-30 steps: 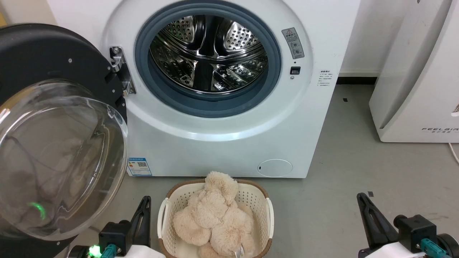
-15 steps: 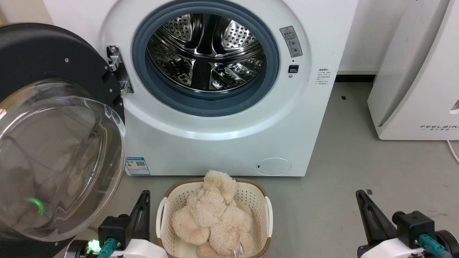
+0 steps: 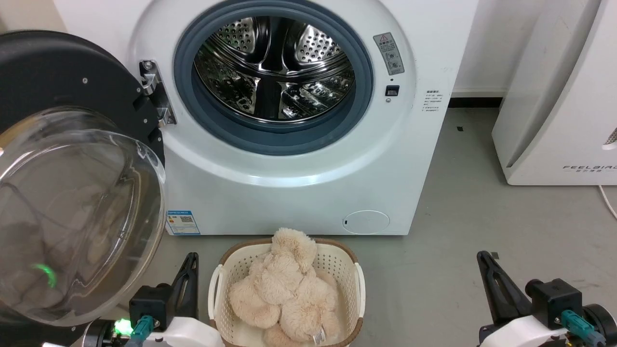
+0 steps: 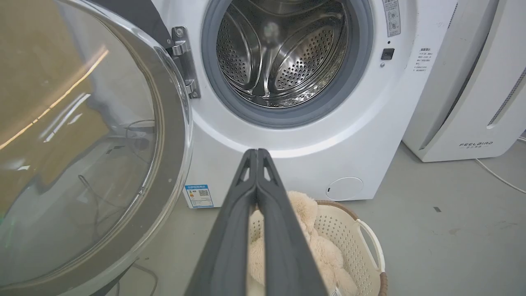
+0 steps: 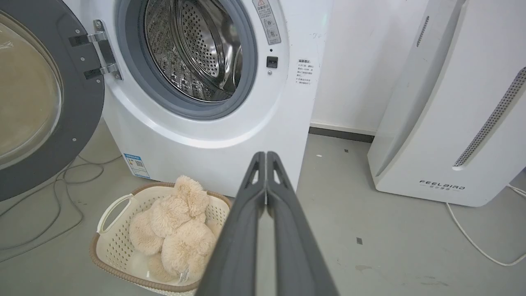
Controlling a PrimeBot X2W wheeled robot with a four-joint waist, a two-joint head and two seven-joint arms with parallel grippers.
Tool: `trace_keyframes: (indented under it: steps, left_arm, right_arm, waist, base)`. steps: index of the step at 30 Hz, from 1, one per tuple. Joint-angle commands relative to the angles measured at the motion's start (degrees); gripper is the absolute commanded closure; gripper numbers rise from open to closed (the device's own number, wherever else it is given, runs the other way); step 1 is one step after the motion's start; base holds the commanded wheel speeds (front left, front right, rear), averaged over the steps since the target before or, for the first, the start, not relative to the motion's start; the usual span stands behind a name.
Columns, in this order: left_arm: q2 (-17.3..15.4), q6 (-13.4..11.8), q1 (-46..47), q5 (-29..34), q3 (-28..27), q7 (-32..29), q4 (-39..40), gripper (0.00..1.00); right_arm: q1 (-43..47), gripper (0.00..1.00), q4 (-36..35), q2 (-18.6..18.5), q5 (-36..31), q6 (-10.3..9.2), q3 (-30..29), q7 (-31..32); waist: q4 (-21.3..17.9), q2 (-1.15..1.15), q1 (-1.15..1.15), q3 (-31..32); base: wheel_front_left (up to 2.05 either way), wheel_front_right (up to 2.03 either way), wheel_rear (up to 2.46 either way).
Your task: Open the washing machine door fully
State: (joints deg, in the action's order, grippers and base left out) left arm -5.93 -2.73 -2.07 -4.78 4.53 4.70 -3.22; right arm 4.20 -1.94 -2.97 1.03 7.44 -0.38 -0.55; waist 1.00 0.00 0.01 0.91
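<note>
The white washing machine stands ahead with its steel drum exposed. Its round washing machine door is swung wide to the left on its hinge, dark inner face and bulging glass bowl turned toward me. My left gripper is low at the bottom left, shut and empty, just right of the door's glass. My right gripper is low at the bottom right, shut and empty, far from the door.
A cream laundry basket holding a beige plush toy sits on the grey floor before the washer. A white FEELBIRD appliance stands at the right. Cables lie on the floor under the door.
The whole head view has shifted slightly up and left, a camera move. Door and both grippers keep their places relative to the washer.
</note>
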Motion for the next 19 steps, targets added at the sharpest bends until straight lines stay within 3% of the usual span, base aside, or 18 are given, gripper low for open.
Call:
trace_keyframes:
  steps: [1, 19]
  left_arm:
    - [0.5, 0.5, 1.0, 0.7, -0.5, -0.3, 0.5, 1.00]
    - [1.8, 1.6, 1.6, 2.8, -2.5, -2.5, 1.9, 1.00]
  right_arm:
    - [-1.1, 1.00, 0.3, 0.1, -0.4, 0.03, 0.1, 0.1]
    - [-2.7, 1.00, 1.1, 0.1, -0.7, 0.04, 0.2, 0.3]
  waist:
    - [0.0, 0.00, 0.00, 0.0]
    - [-0.5, 0.00, 0.00, -0.5]
  base:
    - [0.00, 0.00, 0.00]
    - [0.00, 0.00, 0.00]
